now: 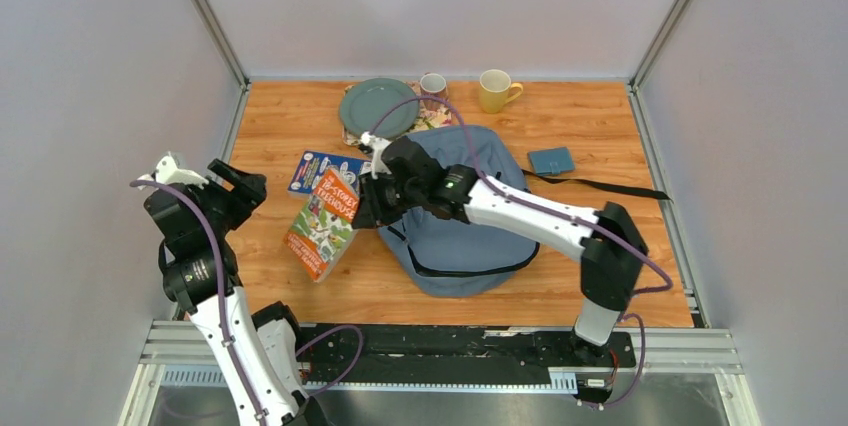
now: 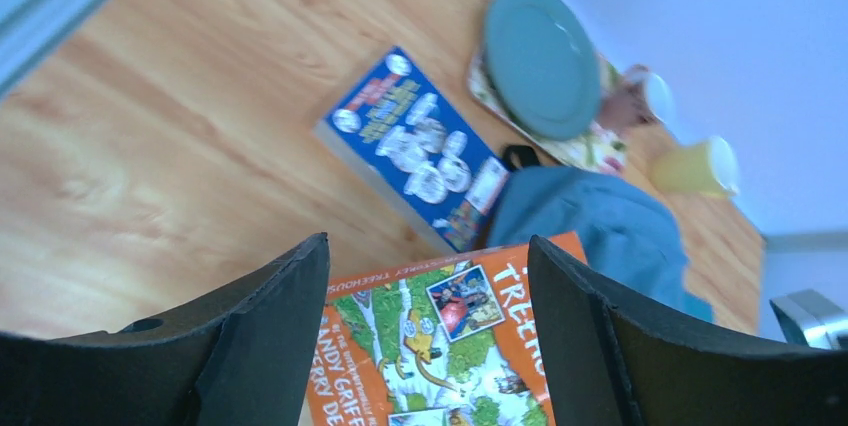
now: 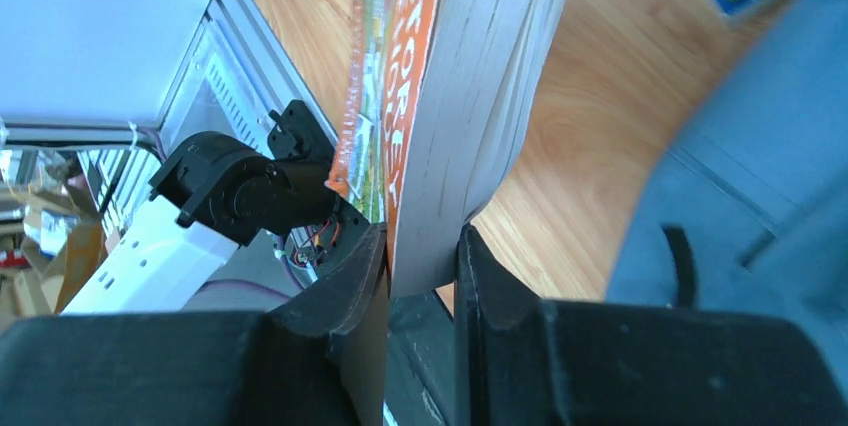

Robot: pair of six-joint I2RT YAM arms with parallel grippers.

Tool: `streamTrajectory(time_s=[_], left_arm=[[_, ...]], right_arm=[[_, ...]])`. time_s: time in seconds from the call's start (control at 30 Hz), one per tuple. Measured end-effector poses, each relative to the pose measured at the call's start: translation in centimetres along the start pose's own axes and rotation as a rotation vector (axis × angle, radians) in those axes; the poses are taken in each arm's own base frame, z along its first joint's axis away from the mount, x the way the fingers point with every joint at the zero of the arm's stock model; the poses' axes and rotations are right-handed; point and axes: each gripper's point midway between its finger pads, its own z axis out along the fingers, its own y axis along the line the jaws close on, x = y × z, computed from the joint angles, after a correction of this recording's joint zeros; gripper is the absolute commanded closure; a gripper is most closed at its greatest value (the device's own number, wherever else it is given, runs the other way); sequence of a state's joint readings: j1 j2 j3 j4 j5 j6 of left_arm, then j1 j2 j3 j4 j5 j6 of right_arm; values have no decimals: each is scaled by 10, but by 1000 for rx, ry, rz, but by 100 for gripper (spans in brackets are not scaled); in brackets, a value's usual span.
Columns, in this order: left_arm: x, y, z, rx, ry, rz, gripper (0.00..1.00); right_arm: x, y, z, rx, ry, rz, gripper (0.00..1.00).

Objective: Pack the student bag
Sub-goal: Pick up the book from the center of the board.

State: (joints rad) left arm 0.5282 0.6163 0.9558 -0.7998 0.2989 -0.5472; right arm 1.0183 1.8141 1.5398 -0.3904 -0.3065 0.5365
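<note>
Your right gripper [image 3: 422, 241] is pinching the orange book [image 1: 322, 224]. Its two fingers are pressed on the thick page edge, one on each side. Your left gripper [image 2: 428, 246] is spread wide and holds nothing. It sits a little way to the left of the book, not touching it. The student bag [image 1: 445, 251] lies flat in the middle of the table [image 1: 600, 126], just to the right of the book and under your right arm. The job now looks like getting this book into the bag. Hold it tight, because the pinch is only on one end and the long part could droop or swing. Lift it slowly and turn it so a thin edge goes in first. The left gripper is free, so it could hold the bag's mouth open. Watch out for the blue book [image 1: 322, 168], which lies just beside the orange one and against the bag. Some things are hard to see. The bag's zip shows in the top view, but you cannot tell if it is open. You also cannot tell if the orange book is up in the air or resting on the wood. The left wrist view cuts off its lower half.
</note>
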Motion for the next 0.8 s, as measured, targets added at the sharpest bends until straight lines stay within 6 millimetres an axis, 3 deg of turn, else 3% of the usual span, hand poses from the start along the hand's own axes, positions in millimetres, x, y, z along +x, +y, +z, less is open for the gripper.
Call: streamTrajectory(time_s=[0.07,0.13,0.3,0.4,0.57,0.7,0.8], left_arm=[[1,-19,1,112,14,15,20],[17,-29,12,226,54,-1,20],[105,-24,42,443,289,-198,20],[146,-25,41,513,405,-263,19],[189,-58,18,751,513,-205,19],[221,-81,-3,882,629,-129,19],[233,-85,-5,916,643,-109,19]], right_arm=[[-3,-5,-23,19,-48,20,100],[-2,-21,-49,53,-98,60,100],[22,-79,-99,200,-208,172,100],[49,-101,-115,257,-229,249,100],[66,-106,-131,240,-272,343,100],[64,-109,-145,217,-333,405,100],[60,-109,-151,201,-361,434,100]])
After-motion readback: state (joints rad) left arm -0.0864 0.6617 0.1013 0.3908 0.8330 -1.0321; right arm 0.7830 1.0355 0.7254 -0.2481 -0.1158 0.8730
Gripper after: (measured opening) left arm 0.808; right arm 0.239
